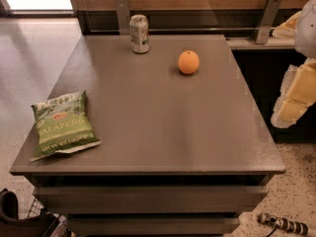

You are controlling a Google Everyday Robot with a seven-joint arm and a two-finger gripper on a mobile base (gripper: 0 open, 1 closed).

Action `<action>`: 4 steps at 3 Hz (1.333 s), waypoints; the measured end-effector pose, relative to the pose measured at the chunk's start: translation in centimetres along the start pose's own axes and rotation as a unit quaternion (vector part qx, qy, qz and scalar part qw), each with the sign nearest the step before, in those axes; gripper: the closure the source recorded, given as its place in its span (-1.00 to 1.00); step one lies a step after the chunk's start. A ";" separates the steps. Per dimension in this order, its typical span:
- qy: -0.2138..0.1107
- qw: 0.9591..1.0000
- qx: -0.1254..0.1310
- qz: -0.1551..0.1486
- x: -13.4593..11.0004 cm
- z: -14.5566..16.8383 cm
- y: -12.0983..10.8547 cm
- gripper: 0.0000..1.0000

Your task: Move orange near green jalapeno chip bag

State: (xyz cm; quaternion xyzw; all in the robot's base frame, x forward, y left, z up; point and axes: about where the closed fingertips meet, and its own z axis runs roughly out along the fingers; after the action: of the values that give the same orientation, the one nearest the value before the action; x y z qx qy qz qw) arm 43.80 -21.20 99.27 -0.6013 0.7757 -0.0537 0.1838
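The orange (188, 62) sits on the grey table (163, 127) at the back, right of the middle. The green jalapeno chip bag (61, 125) lies flat near the table's front left corner, far from the orange. My gripper (295, 98), white and pale yellow, hangs at the right edge of the view. It is off the table's right side, above the floor, well to the right of the orange and touching nothing.
A silver-green drink can (139, 33) stands upright at the back edge, left of the orange. A wooden wall with metal brackets (266, 19) runs behind the table. A dark object (19, 216) sits on the floor at the front left.
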 end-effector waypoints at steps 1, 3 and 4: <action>-0.003 1.000 0.002 0.000 -0.1 0.0 -0.2 -1.00; -0.077 0.996 0.031 0.045 -0.5 1.7 -4.8 -1.00; -0.209 0.970 0.077 0.094 -3.8 5.2 -12.7 -1.00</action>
State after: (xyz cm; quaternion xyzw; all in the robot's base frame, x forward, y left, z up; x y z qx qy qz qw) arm 57.97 -20.30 99.15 -0.5073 0.7668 0.0312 0.3921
